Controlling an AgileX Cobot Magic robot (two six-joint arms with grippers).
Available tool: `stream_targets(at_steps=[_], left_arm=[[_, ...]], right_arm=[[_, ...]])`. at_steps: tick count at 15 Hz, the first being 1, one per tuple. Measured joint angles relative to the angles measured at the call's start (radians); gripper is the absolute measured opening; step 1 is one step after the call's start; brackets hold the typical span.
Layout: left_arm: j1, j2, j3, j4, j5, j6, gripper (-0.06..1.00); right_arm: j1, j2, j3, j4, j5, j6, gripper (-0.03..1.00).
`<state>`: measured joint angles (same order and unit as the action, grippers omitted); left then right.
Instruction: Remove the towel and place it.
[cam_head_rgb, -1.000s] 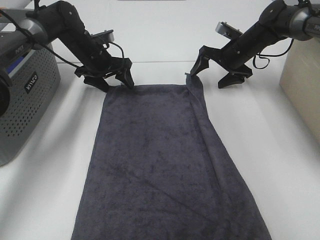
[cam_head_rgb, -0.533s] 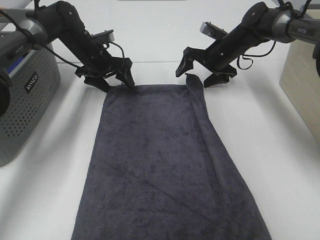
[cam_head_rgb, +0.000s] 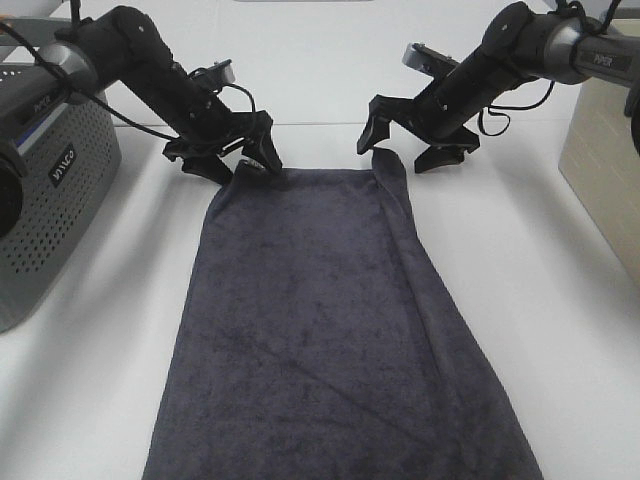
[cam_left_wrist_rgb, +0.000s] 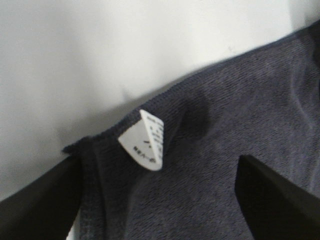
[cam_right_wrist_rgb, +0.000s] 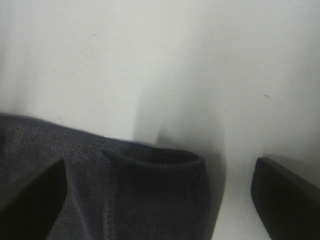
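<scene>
Charcoal-grey rectangular terry towel (cam_head_rgb: 320, 330) lies flat on the white table (cam_head_rgb: 90, 380), its far corners under the spread left gripper (cam_head_rgb: 247, 168) and spread right gripper (cam_head_rgb: 397, 155). Left wrist: small white label (cam_left_wrist_rgb: 145, 140) between parted fingers (cam_left_wrist_rgb: 35, 205). Right wrist: folded towel corner (cam_right_wrist_rgb: 150, 195) between parted fingers (cam_right_wrist_rgb: 30, 200), ungripped.

The towel (cam_head_rgb: 330, 330) is plain charcoal-grey terry (its label (cam_left_wrist_rgb: 145, 140) white with dark print), the counter (cam_head_rgb: 570, 290) white, the basket (cam_head_rgb: 60, 230) grey, dotted with holes.
</scene>
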<state>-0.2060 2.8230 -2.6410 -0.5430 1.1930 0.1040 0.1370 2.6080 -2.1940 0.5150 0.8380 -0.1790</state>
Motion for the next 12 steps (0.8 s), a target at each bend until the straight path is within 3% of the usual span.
stream_targets(at_steps=[2, 4, 8, 12], left_arm=[[0.000, 0.013, -0.004, -0.060, -0.007, 0.000, 0.79], [-0.011, 0.015, -0.004, -0.068, -0.013, 0.000, 0.77], [-0.040, 0.023, -0.004, -0.065, -0.017, -0.003, 0.63], [-0.046, 0.023, -0.004, -0.038, -0.019, -0.011, 0.55]], right_arm=[[0.000, 0.000, 0.000, 0.012, -0.004, 0.002, 0.96], [0.000, 0.000, 0.000, 0.016, -0.016, 0.025, 0.96], [0.000, 0.001, 0.000, 0.003, -0.025, 0.048, 0.93], [0.040, 0.001, 0.000, -0.125, -0.074, 0.060, 0.87]])
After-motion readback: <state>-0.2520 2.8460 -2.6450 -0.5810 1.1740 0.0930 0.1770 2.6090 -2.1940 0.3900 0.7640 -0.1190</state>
